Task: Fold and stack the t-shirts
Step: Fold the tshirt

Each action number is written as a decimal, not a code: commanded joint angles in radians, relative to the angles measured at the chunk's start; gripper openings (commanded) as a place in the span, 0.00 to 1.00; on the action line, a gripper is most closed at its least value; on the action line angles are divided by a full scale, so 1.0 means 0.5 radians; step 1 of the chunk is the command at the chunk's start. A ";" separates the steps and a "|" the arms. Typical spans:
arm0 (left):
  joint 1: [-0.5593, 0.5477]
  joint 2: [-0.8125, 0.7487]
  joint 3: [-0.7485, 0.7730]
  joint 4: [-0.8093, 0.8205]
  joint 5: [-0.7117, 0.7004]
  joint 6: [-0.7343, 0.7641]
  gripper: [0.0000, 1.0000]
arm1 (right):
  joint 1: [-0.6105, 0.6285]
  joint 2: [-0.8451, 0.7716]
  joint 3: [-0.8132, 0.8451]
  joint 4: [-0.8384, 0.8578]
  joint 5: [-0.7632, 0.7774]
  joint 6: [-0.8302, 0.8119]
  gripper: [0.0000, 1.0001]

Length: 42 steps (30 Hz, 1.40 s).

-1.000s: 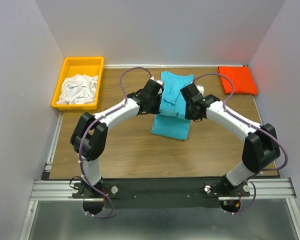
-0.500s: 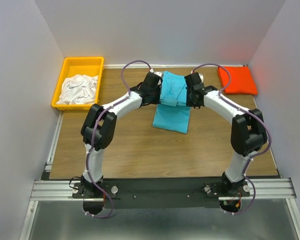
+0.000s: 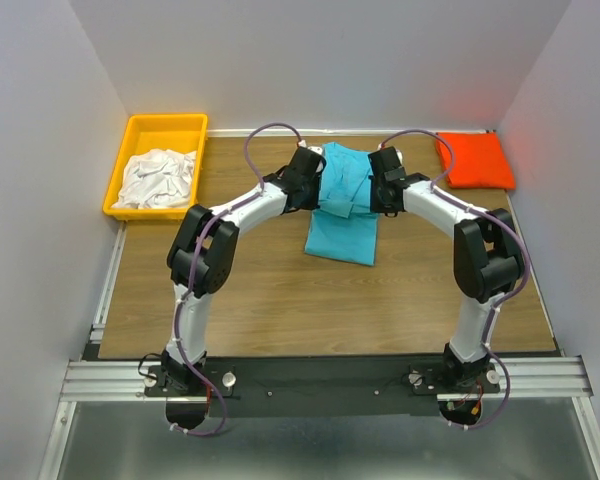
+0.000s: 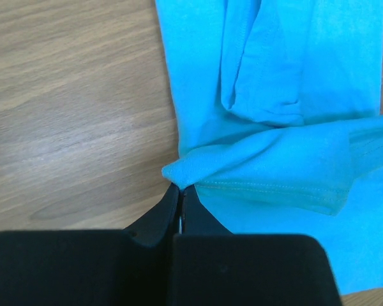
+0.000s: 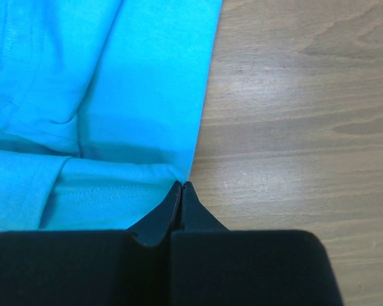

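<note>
The turquoise-blue t-shirt lies partly folded on the table's far middle, with a fold of cloth lifted over its upper part. My left gripper is at the shirt's left edge, shut on a corner of turquoise cloth; its tips pinch that corner. At the shirt's right edge my right gripper is also shut, its tips closed on the folded edge. A folded orange-red t-shirt lies at the back right. White t-shirts are crumpled in the bin.
A yellow plastic bin stands at the back left corner. Bare wooden tabletop stretches between the shirt and the arm bases. Grey walls close in the table on three sides.
Both grippers have moved toward the far side of the table, carrying the shirt's edges with them. The arms have stretched out, and the shirt's near end has drawn back a little.
</note>
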 commanded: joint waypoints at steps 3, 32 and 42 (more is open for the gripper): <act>0.046 -0.140 0.063 -0.074 -0.236 0.063 0.00 | -0.052 0.022 0.060 0.015 0.068 -0.067 0.02; -0.031 -0.419 -0.216 0.107 -0.187 0.008 0.68 | -0.018 -0.300 -0.035 0.042 -0.269 -0.009 0.35; -0.193 -0.432 -0.704 0.374 0.013 -0.158 0.08 | 0.234 -0.061 -0.102 0.331 -0.613 0.114 0.18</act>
